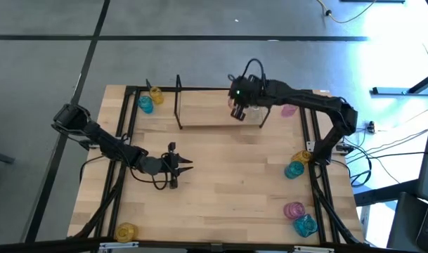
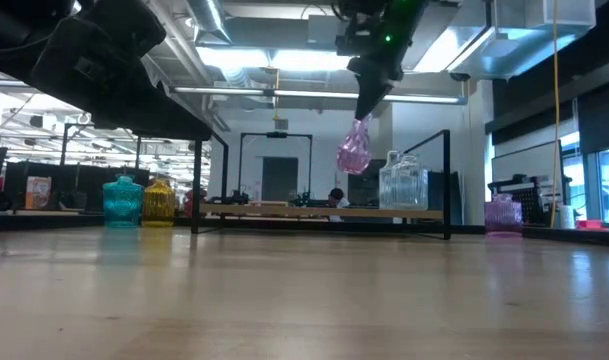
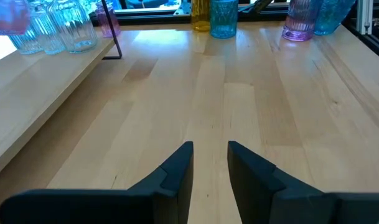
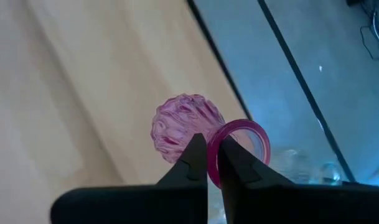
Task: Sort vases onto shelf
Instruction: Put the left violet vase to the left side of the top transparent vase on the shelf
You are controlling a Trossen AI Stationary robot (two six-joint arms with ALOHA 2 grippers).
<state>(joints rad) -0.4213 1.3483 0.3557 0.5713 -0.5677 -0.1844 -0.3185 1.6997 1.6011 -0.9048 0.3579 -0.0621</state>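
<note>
My right gripper (image 1: 237, 112) hangs over the right end of the shelf (image 1: 217, 112), shut on a pink vase (image 2: 353, 150) that is held above the board. A clear vase (image 2: 402, 182) stands on the shelf's board beside it. Another pink vase (image 1: 289, 109) stands on the table just right of the shelf. More vases stand on the table: yellow (image 1: 155, 93) and teal (image 1: 145, 104) at the far left, and others along the right edge. My left gripper (image 1: 186, 165) waits open at mid-left, low over the table, with nothing between its fingers (image 3: 180, 165). My right gripper pinches the pink vase's rim (image 4: 214, 163) between its two fingertips, one finger at the mouth and one outside by the neck. The fingers slant down from above. The vase hangs tilted below them, body lowest, clear of the shelf board.
On the right of the table stand a yellow (image 1: 303, 156) and a teal vase (image 1: 294, 169). Nearer the front are a pink (image 1: 293, 209) and a teal one (image 1: 305, 225). A yellow vase (image 1: 126, 230) sits front left. Black wire uprights (image 1: 178, 102) close the shelf ends.
</note>
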